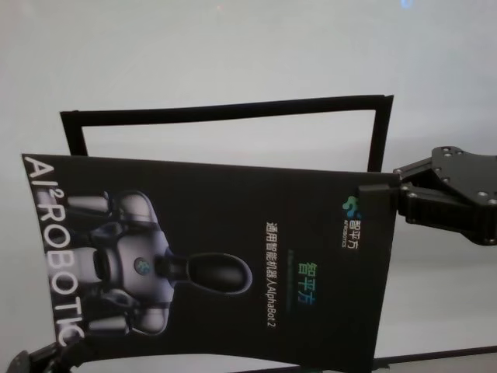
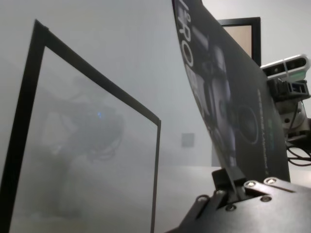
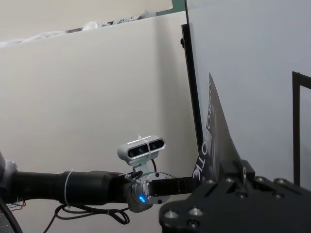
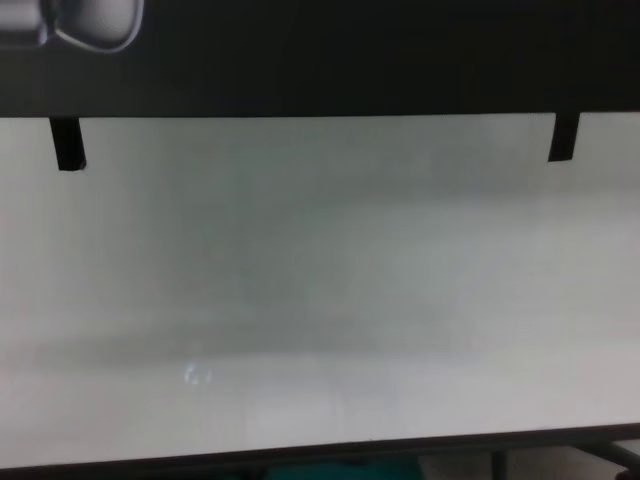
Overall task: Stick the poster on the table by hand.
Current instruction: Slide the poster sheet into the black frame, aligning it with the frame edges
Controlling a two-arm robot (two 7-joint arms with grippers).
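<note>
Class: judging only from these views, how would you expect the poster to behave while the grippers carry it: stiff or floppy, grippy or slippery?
Probably floppy: the poster bows between the right gripper and the left gripper, each pinching an edge. Likely light, since two small pinches hold it. Its glossy face may be slippery.

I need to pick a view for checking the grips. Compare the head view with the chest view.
Only the head view shows the right gripper pinching the poster's right edge, the left gripper at its lower left corner, and the printed lettering. Both views show the table's near edge. Both show the poster held up off the table, and parts of the outline.
</note>
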